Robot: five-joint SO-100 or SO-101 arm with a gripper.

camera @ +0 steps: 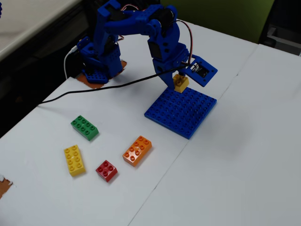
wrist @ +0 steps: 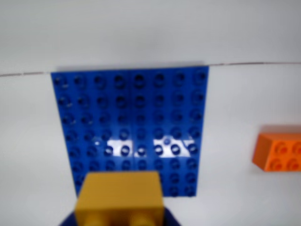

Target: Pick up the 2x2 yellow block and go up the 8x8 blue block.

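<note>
**Hovering the yellow 2x2 over the back edge of the blue plate**

Looking at where things sit right now: the gripper [camera: 179, 81] is clamped on the 2x2 yellow block [camera: 181, 83], jaws closed narrow around it, and the block hangs at the rear edge of the 8x8 blue block [camera: 181, 111] in the fixed view. I can't tell from that angle whether it's touching the studs or just above them.

The wrist view is the useful one. The yellow brick [wrist: 120, 197] fills the bottom of the picture, and the blue baseplate [wrist: 131, 127] spreads out ahead of it, so nearly all the plate lies forward of the gripper, not directly under it. The brick's edges look roughly square with the plate's stud rows, so my guess is no twist needed, just a nudge forward over the plate and then down.

Off to the side, an orange brick [wrist: 278, 151] sits on the white table [camera: 244, 155], well clear of the plate. The green, long yellow and red bricks are all well away too.
</note>
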